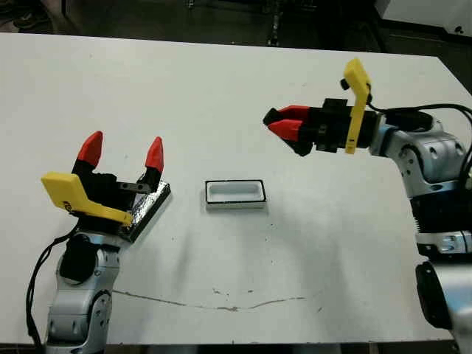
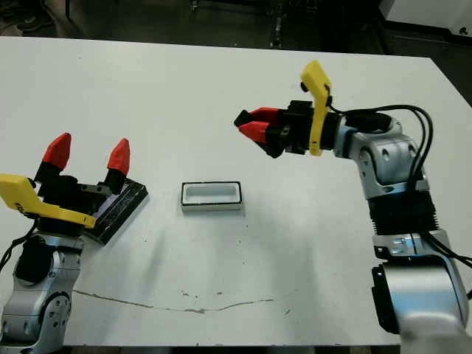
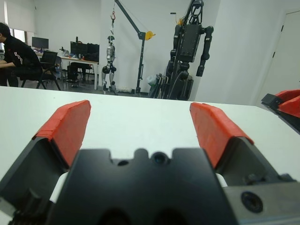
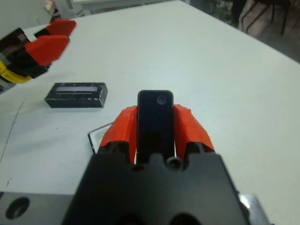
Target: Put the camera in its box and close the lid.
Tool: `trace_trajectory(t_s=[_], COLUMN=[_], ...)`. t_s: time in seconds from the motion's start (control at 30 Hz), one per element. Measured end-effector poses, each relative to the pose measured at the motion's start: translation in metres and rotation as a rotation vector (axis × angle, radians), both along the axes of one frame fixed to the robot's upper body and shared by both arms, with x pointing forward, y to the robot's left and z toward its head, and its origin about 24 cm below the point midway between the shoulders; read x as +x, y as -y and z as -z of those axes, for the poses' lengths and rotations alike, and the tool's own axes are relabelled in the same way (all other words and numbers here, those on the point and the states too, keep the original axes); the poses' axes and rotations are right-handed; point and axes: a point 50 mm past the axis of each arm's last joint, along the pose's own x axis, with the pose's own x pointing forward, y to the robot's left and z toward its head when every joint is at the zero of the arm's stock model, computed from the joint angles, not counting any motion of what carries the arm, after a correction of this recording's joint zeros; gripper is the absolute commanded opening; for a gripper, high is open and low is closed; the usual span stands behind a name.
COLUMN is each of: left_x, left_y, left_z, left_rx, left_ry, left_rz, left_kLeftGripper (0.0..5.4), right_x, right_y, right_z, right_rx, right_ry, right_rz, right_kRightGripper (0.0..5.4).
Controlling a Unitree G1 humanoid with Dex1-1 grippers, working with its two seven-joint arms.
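- The box [image 1: 235, 194] sits out in the middle of the desk [image 1: 221, 88], a bit toward the near edge. It's well clear of every edge, with bare white surface on all four sides.
- It's a shallow open tray with thick white walls, white inside, and a dark rim around the top edge.
- The lid [image 1: 146, 209] lies flat near the left end of the desk, well apart from the box with an open strip of desk between them. It's a glossy black slab with silvery speckled sides, turned at an angle to the desk edges.
- The left tool [image 1: 122, 152] is right over the lid, with its red fingertips [image 3: 69, 125] spread wide apart and nothing between them.
- The right tool [image 1: 283, 124] hangs in the air above the right half of the desk, farther back than the box and off to its right, pointing toward the left.
- It's clamped on the camera [image 4: 155, 123], a small flat black bar standing up between the two red fingers with its end poking out past the tips.
- The far half of the desk is wide open.
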Motion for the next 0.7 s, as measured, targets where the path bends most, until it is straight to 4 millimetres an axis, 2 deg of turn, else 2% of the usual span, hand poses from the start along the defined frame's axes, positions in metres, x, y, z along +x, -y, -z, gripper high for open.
trace_trajectory(t_s=[0.13,0.3,0.53,0.7], left_x=[0.000,0.000,0.000,0.000], left_y=[0.000,0.000,0.000,0.000], left_z=[0.000,0.000,0.000,0.000], left_rx=[-0.002,-0.003,-0.005,-0.004], left_ry=[0.000,0.000,0.000,-0.001], left_rz=[-0.004,-0.005,-0.006,-0.007], left_kLeftGripper=[5.40,5.40,5.40,5.40], right_x=[0.001,-0.001,-0.003,-0.003], right_y=[-0.018,-0.037,-0.055,-0.059], right_z=[0.000,0.015,0.035,0.045], right_rx=[-0.010,-0.053,-0.069,-0.078], right_ry=[0.007,-0.051,-0.136,-0.185], right_rz=[-0.048,-0.096,-0.152,-0.172], right_kRightGripper=[1.68,1.68,1.68,1.68])
